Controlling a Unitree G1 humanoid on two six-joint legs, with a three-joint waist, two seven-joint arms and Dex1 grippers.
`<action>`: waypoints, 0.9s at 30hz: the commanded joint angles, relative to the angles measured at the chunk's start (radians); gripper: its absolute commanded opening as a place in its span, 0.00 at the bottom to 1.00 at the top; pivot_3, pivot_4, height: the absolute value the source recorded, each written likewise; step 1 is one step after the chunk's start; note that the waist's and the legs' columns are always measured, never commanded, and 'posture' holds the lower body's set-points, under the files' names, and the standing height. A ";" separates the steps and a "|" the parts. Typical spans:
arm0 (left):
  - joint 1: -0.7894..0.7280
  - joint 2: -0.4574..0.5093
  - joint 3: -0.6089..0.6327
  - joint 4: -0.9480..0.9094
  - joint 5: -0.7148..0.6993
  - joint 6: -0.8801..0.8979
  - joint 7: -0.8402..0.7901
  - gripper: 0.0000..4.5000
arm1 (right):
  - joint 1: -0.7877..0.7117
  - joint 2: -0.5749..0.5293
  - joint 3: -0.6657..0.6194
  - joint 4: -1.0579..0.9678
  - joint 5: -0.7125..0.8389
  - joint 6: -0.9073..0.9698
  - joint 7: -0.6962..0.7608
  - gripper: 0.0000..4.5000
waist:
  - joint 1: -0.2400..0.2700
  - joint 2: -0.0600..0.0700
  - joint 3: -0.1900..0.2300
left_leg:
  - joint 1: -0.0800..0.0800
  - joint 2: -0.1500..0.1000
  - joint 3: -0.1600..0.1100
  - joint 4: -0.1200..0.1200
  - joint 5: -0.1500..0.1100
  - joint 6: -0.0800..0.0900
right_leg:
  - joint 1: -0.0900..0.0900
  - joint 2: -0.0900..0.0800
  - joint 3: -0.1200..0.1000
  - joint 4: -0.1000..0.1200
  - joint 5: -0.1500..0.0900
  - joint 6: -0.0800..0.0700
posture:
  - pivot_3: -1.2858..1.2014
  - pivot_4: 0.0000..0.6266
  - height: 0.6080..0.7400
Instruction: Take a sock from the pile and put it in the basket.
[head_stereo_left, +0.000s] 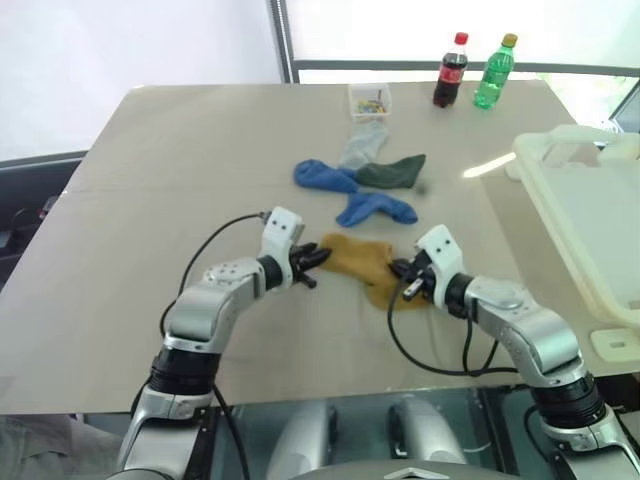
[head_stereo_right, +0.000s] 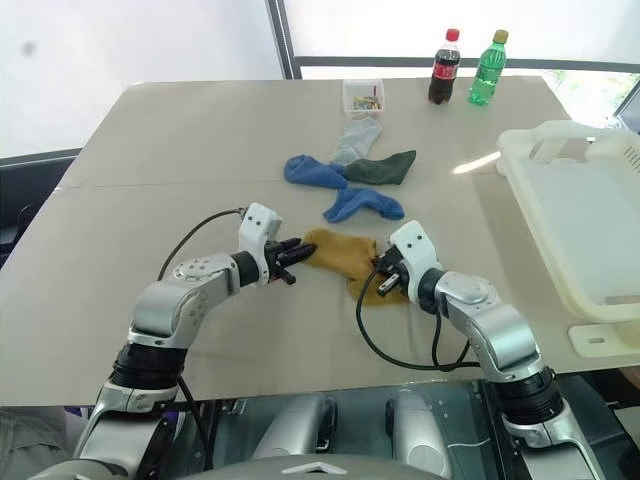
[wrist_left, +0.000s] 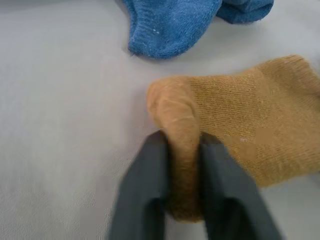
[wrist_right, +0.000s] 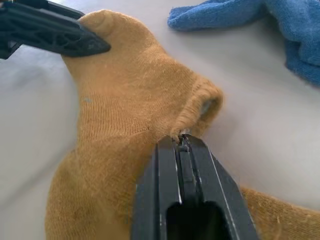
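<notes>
Low in the frame's centre on the desk (head_stereo_left: 150, 180), the mustard sock (head_stereo_left: 362, 262), soft, light and floppy, is pinched at opposite ends by both closed end effectors, left (head_stereo_left: 318, 258) and right (head_stereo_left: 402, 270), the basket (head_stereo_left: 590, 215) waiting at right.

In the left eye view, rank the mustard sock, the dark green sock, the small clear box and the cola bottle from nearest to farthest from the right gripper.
From the right gripper:
1. mustard sock, pinched in it
2. dark green sock, mid-table
3. small clear box, far side
4. cola bottle, far edge
</notes>
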 joint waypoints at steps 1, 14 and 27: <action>0.003 -0.010 0.014 -0.035 -0.021 -0.003 -0.008 0.01 | 0.004 -0.016 -0.014 -0.036 0.000 -0.027 0.022 0.00 | 0.000 0.000 0.000 | 0.000 0.000 0.000 0.000 0.000 0.000 | 0.000 0.000 0.000 0.000 0.000 0.000 | 0.52 0.24 1.00; -0.091 0.021 0.210 -0.180 -0.498 0.430 -0.095 0.01 | 0.001 -0.124 -0.284 -0.290 0.335 0.132 0.129 0.00 | 0.001 0.000 0.000 | 0.000 0.000 -0.001 0.000 0.000 0.001 | 0.001 0.000 -0.001 -0.001 0.000 0.000 | 0.52 0.24 1.00; -0.139 -0.037 0.061 -0.171 -0.560 0.565 -0.082 0.01 | 0.202 -0.374 -0.365 -0.172 0.259 0.000 0.245 0.00 | -0.002 0.000 0.001 | 0.002 0.001 0.000 -0.001 0.000 0.001 | 0.003 0.002 0.000 -0.002 0.000 0.000 | 0.52 0.24 1.00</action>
